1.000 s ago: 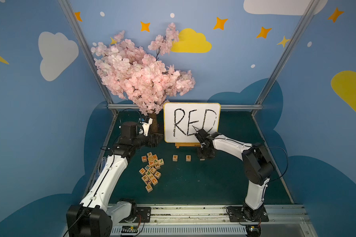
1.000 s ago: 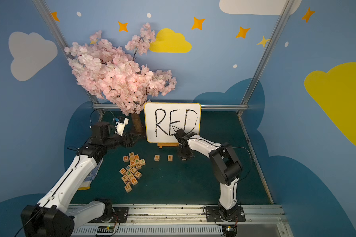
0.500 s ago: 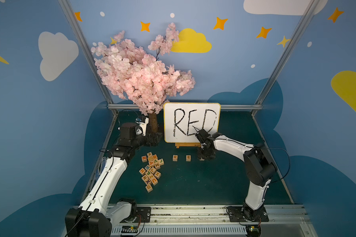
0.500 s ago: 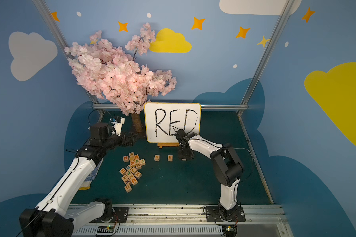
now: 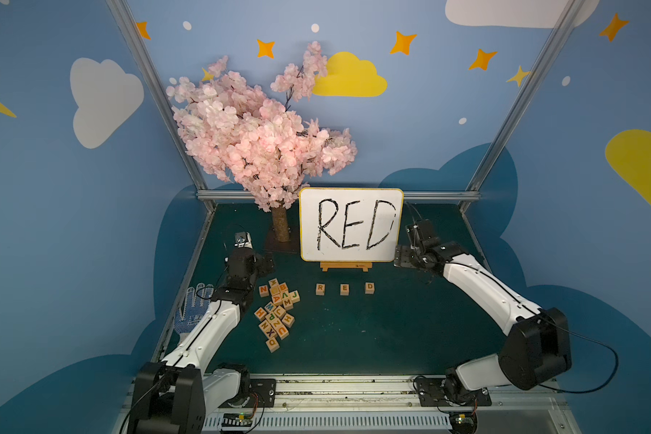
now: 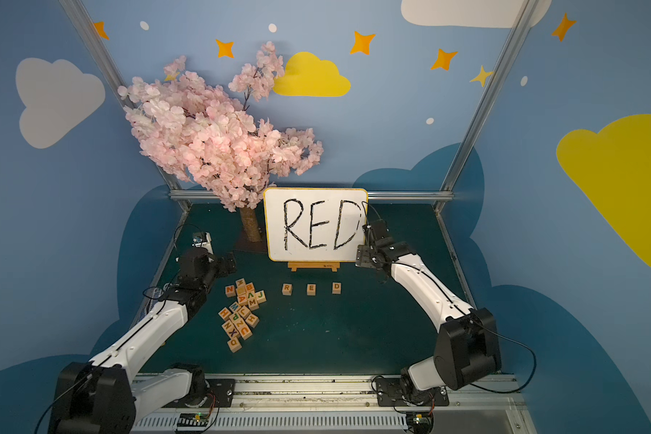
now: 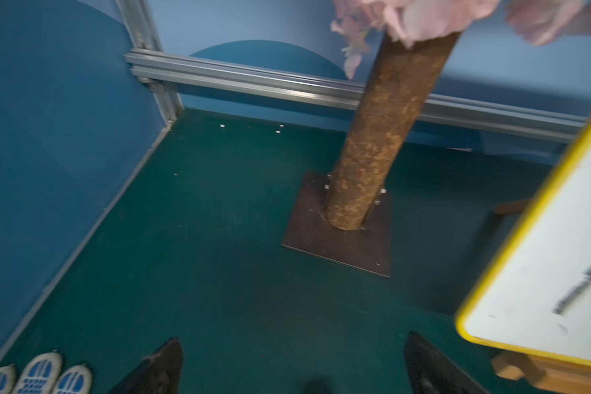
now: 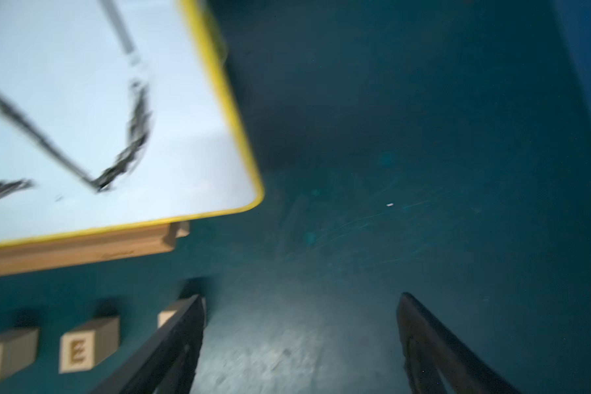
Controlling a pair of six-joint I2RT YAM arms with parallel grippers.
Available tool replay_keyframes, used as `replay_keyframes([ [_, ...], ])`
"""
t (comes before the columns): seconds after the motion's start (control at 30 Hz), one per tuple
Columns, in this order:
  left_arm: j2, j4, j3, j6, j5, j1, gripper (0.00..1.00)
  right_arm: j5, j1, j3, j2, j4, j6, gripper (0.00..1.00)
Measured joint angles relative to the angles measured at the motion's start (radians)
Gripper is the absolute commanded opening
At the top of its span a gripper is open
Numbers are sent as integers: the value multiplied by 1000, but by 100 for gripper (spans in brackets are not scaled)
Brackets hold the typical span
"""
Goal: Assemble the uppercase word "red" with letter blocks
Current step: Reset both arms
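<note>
Top views: the word "red" (image 5: 345, 289) stands assembled in both. R block (image 5: 320, 289), E block (image 5: 345, 289) and D block (image 5: 369, 288) sit in a row on the desk (image 5: 372, 338), just in front of the whiteboard (image 5: 350, 225), with small gaps between them and the orange faces up. The spare letter blocks (image 5: 277, 312) are heaped near the left arm, apart from the row. The left tool (image 5: 266, 263) hangs near the tree trunk (image 5: 280, 225) and the right tool (image 5: 400, 257) beside the board's edge, both clear of all blocks. How their jaws stand is hard to read from here. A glove (image 5: 194, 312) lies at the desk's edge. Left wrist view: the left tool (image 7: 294, 368) is spread wide and empty. Ahead are only trunk, base plate (image 7: 338, 245) and bare desk, with no block visible. Right wrist view, blurred: the right tool (image 8: 300, 351) is spread with nothing between the jaws. The E reads plainly, the R sits at the frame edge, and the D is half hidden behind one finger (image 8: 171, 348). Judgement: the spelling looks done, and at most parking the arms remains.
</note>
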Motion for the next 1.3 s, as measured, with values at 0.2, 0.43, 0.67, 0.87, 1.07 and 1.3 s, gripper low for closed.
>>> replay_keyframes([
  [0.2, 90, 157, -58, 73, -50, 35, 100, 150, -105, -248, -93, 230, -100, 89],
  [0.43, 214, 344, -179, 132, -6, 52, 99, 148, -240, -451, -84, 540, -159, 89],
  [0.67, 352, 524, -182, 136, 86, 90, 99, 41, -245, -553, -35, 788, -283, 89],
  [0.87, 373, 596, -190, 146, 166, 92, 99, -69, -256, -648, -19, 1021, -380, 89],
  [1.07, 376, 630, -193, 152, 193, 92, 99, -134, -285, -665, 50, 1152, -396, 89],
  [1.3, 376, 635, -193, 156, 199, 92, 99, -171, -297, -665, 52, 1155, -399, 89],
])
